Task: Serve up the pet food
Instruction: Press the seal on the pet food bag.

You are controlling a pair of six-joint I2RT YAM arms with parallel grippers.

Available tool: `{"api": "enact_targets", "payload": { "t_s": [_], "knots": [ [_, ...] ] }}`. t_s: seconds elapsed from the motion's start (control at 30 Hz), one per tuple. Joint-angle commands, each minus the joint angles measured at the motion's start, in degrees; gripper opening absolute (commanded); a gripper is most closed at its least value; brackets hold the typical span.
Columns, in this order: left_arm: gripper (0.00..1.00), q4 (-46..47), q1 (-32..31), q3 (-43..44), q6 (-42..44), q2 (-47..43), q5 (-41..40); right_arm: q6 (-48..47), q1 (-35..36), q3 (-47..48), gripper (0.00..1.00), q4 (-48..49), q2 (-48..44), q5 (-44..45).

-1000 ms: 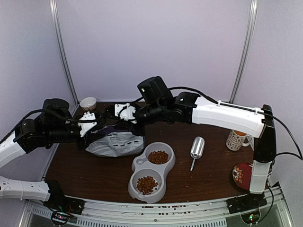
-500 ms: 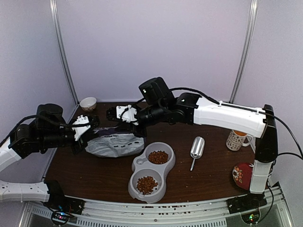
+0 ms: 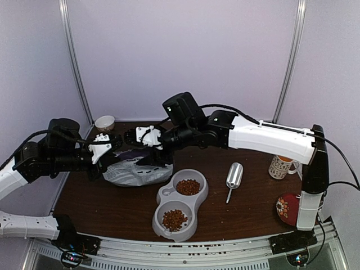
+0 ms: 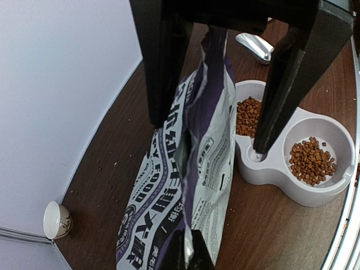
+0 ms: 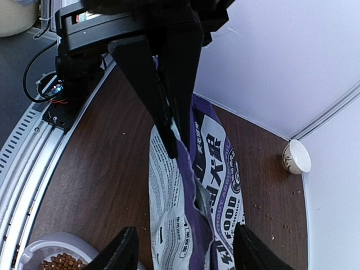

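Spillage is the risk: left gripper [image 5: 174, 143] alone pinches the purple puppy-food bag [image 4: 185, 185], which lies just behind-left of the grey double bowl [image 3: 160, 197]. Right gripper [image 5: 187, 229] stands released astride the bag's top edge, so the bag may sag and scatter pellets. Kibble [image 3: 188, 187] sits in both bowl wells.

Above the table [image 3: 112, 202], the right arm [image 3: 270, 138] has a long white shell link, black joint housings, a thin black cable [image 3: 225, 105] along it and a tiny green light. The left arm [image 3: 39, 160] is mostly black with white lower links. Both the left gripper [image 4: 191, 252] and the right gripper [image 5: 183, 233] have white bodies and black fingers. Black bases [image 3: 289, 243] sit at the table's near edge.
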Motion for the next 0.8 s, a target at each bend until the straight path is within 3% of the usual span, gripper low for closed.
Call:
{"api": "enact_targets", "payload": {
  "t_s": [0.0, 0.3, 0.4, 0.5, 0.67, 0.77],
  "knots": [
    [0.0, 3.35, 0.09, 1.87, -0.83, 0.93, 2.46, -0.44, 1.06, 4.12, 0.55, -2.43, 2.76, 3.65],
    [0.01, 1.35, 0.09, 1.71, -0.26, -0.29, 5.12, -1.55, 1.51, 5.89, 0.15, -4.4, 4.16, 5.84],
    [0.24, -0.31, 0.09, 0.87, -0.32, -1.15, 3.06, -2.05, 1.42, 5.99, 0.05, -4.62, 4.07, 6.02],
    [0.4, -1.38, 0.04, -0.44, -1.0, -2.51, 0.54, -2.43, 1.44, 6.09, 0.0, -4.65, 4.03, 6.15],
    [0.38, -1.75, 0.08, -2.53, -1.68, -5.15, -1.32, -2.72, 1.26, 6.23, 0.0, -4.58, 3.95, 6.07],
    [0.31, -1.47, 0.09, -3.72, -1.73, -5.77, -3.05, -2.72, 1.2, 6.35, 0.0, -4.56, 3.71, 5.6]
  ]
}}
